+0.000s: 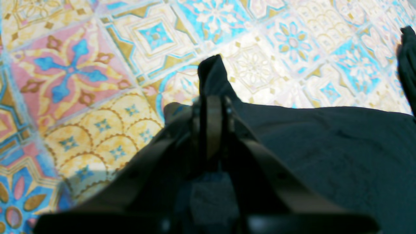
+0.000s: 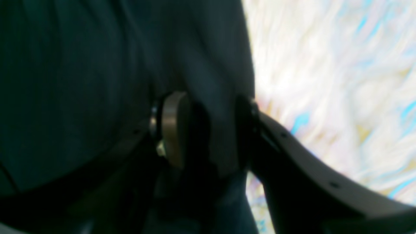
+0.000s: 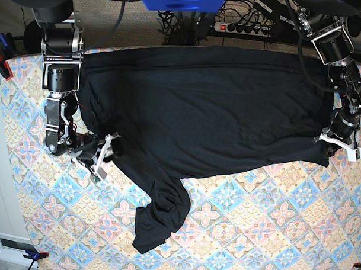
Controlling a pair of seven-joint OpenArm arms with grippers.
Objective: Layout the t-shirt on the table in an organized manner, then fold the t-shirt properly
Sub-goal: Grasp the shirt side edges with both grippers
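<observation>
A patterned table (image 3: pixel 236 232) carries the black t-shirt (image 3: pixel 205 106) spread between both claws, one sleeve bunched toward the front edge — cables lie behind the table. The left claw (image 1: pixel 211 107) is clamped on a fabric corner. The right claw (image 2: pixel 208 130) stands apart, cloth hanging between its pads — visible only at the wrist.

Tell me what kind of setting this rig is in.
Likely an indoor lab or workshop bench, not a home. A wide table under a pastel diamond-tile cloth carries a plain black long-sleeved t-shirt. Behind it lie a power strip with loose cables, and clamps grip the cloth's edge.
</observation>
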